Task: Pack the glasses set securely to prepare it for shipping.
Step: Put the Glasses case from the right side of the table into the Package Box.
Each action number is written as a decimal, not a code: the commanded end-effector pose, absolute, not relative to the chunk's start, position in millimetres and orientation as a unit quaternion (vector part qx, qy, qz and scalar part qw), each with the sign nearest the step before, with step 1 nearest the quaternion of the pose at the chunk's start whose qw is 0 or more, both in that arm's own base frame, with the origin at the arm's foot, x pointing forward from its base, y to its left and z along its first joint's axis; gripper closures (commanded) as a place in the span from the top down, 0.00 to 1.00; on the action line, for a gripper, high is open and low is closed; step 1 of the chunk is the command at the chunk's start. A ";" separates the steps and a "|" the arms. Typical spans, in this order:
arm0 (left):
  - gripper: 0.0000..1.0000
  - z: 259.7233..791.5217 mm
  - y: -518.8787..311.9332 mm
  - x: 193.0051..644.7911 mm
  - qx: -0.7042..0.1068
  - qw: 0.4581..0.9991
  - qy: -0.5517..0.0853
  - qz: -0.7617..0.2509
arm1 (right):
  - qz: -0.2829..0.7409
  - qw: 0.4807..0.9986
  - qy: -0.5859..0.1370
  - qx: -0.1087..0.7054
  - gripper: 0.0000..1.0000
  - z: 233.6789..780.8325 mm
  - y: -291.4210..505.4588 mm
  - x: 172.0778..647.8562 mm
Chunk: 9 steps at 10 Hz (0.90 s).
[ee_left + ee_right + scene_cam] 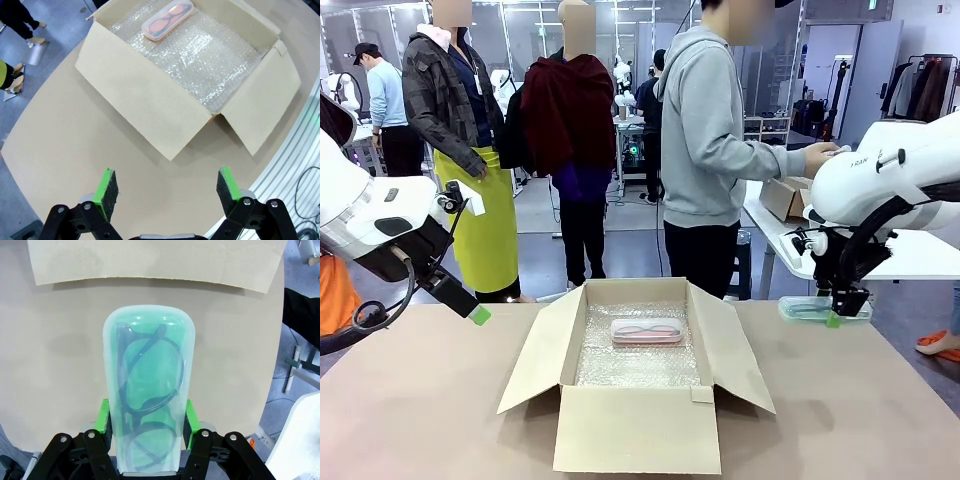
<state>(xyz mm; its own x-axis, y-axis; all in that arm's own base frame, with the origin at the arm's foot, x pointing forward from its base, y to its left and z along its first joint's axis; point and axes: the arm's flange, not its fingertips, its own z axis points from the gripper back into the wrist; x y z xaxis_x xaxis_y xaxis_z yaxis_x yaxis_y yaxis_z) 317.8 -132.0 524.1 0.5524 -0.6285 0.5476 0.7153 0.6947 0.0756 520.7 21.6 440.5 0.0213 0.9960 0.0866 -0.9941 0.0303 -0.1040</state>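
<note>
Your right hand (835, 318) pinches the mint green case (805, 309) at the frame's middle right. The pink case (647, 331) lies on bubble wrap (640, 365) inside the open box (620, 430), centre. Your left hand (478, 314) is spread, empty. The next move probably calls for carrying mint beside pink.

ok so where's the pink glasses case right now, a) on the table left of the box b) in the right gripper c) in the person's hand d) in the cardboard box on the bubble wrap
D: the pink case lies on the bubble wrap inside the open cardboard box; the right gripper grips the mint green case.
</note>
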 end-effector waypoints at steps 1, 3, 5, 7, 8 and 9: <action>1.00 523.9 -130.3 317.4 -0.081 0.877 -0.278 -0.383 | 0.689 0.719 -0.091 -0.027 0.64 455.4 38.2 518.8; 1.00 523.9 -130.3 317.4 -0.081 0.877 -0.278 -0.383 | 0.700 0.708 -0.087 -0.036 0.64 484.9 80.6 509.2; 1.00 523.9 -130.3 317.4 -0.081 0.877 -0.278 -0.383 | 0.682 0.727 -0.074 -0.039 0.64 514.7 135.9 501.9; 1.00 523.9 -130.3 317.4 -0.081 0.877 -0.278 -0.383 | 0.679 0.730 -0.075 -0.035 0.64 525.6 173.7 503.6; 1.00 523.9 -130.3 317.4 -0.081 0.877 -0.278 -0.383 | 0.673 0.735 -0.079 -0.030 0.64 526.2 196.3 505.9; 1.00 523.9 -130.3 317.4 -0.081 0.877 -0.278 -0.383 | 0.662 0.743 -0.093 -0.036 0.64 524.2 229.0 507.4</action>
